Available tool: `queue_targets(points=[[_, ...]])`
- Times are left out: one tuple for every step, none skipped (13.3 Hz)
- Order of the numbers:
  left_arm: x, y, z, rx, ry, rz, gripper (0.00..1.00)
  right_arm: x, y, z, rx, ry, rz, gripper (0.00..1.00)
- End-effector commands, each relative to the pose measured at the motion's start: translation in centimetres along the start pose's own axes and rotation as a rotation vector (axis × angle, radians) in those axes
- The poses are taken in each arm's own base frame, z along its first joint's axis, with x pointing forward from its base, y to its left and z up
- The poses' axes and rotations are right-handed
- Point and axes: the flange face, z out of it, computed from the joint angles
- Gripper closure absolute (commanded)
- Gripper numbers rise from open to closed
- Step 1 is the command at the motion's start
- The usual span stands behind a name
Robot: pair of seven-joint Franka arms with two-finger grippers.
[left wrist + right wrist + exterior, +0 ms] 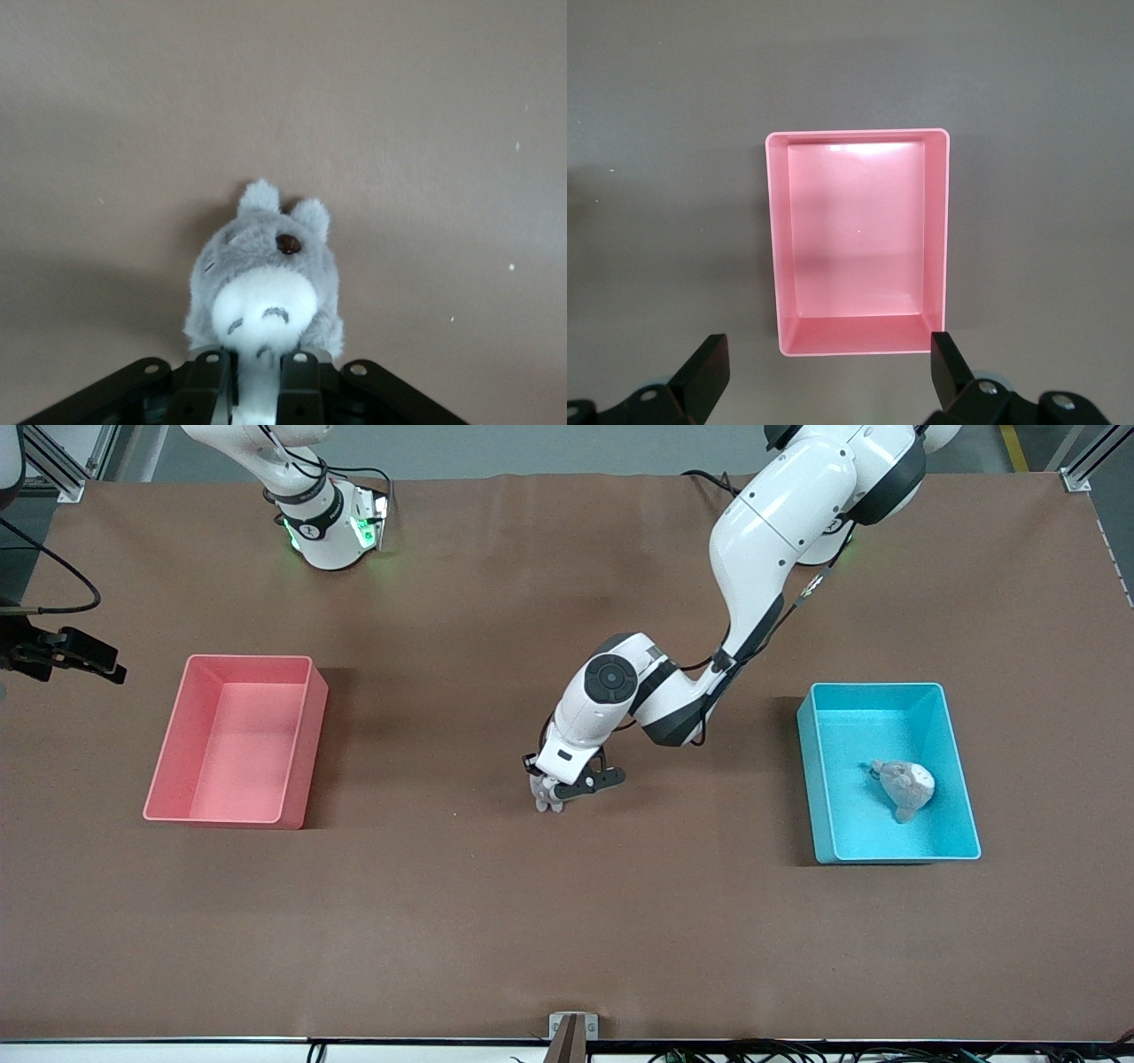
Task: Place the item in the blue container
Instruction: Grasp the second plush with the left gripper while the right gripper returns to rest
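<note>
A small grey plush toy (266, 266) with a white belly and two ears is pinched at its lower end by my left gripper (257, 359), which is shut on it. In the front view the left gripper (551, 793) is low over the middle of the table with the grey plush toy (542, 795) under it. The blue container (808, 779) stands toward the left arm's end of the table, with a beige-grey plush (904, 786) lying in it. My right gripper (826, 347) hangs open high above the pink bin, holding nothing.
The pink bin (306, 744) stands toward the right arm's end of the table, and its rim (772, 248) shows in the right wrist view with nothing in it. Brown table surface lies between the two bins.
</note>
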Motion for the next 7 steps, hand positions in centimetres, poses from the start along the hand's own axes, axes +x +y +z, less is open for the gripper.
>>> queue_targets(points=[[1.9,-0.5,-5.9,0.09,0.027,-0.006,0.85,-1.6,-0.3,-0.8,-0.004,0.023,-0.012,0.0],[2.8,-1.0,-8.2,0.126,0.03,-0.016,0.85,-1.9,-0.4,-1.2,-0.004,0.031,-0.014,0.0],[3.2,-1.5,-10.4,0.168,0.027,-0.019,0.85,-2.0,-0.3,-1.3,-0.004,0.033,-0.012,0.0],[3.6,-2.4,-12.6,0.208,0.025,-0.009,0.85,-1.9,-0.3,-1.4,-0.006,0.039,-0.012,0.0],[4.1,-3.9,-14.7,0.24,0.027,0.01,0.85,-1.8,-0.4,-1.3,-0.005,0.037,-0.014,0.0],[5.3,-5.9,-17.1,0.257,0.039,0.019,0.85,-1.8,-0.4,-1.3,-0.005,0.037,-0.014,0.0],[6.7,-8.3,-19.2,0.27,0.053,0.026,0.85,-1.9,-0.4,-1.4,-0.004,0.037,-0.014,0.0]])
